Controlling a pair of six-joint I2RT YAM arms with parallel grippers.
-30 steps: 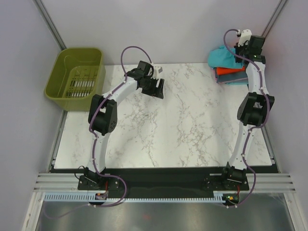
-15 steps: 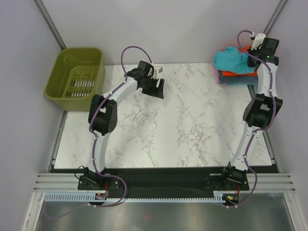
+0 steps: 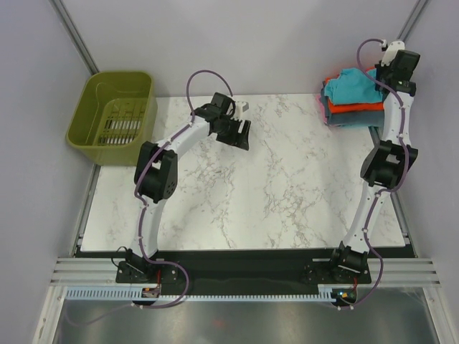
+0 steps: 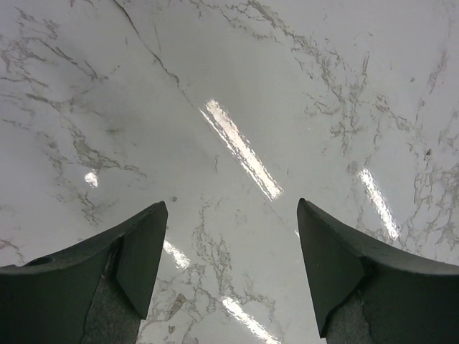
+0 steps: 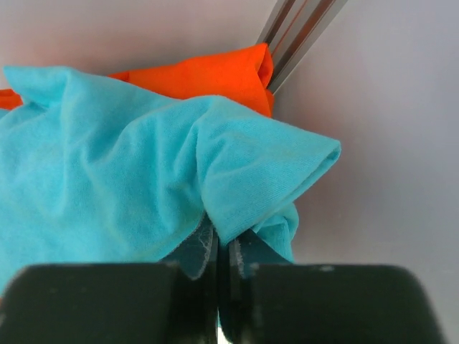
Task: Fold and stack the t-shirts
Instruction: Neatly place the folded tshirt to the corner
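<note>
At the table's far right corner lies a stack: a grey-blue folded t-shirt (image 3: 351, 120) over pink and teal ones, and an orange-red one (image 3: 353, 107) over it. A bunched teal t-shirt (image 3: 353, 85) rests on top. My right gripper (image 3: 385, 72) is shut on a fold of that teal t-shirt (image 5: 143, 179), its jaws pressed together on the cloth; orange-red cloth (image 5: 204, 74) shows behind. My left gripper (image 3: 242, 135) hovers open over bare marble at the table's far middle-left; its fingers (image 4: 140, 251) stand wide apart with nothing between them.
An olive-green plastic basket (image 3: 97, 122) stands on the table's far left corner. The marble table (image 3: 287, 193) stretches between the two arms. Grey walls with metal posts (image 5: 297, 29) close in right behind the stack.
The right gripper carried the teal t-shirt farther right, spreading it over the stack. The left gripper shifted slightly right.
</note>
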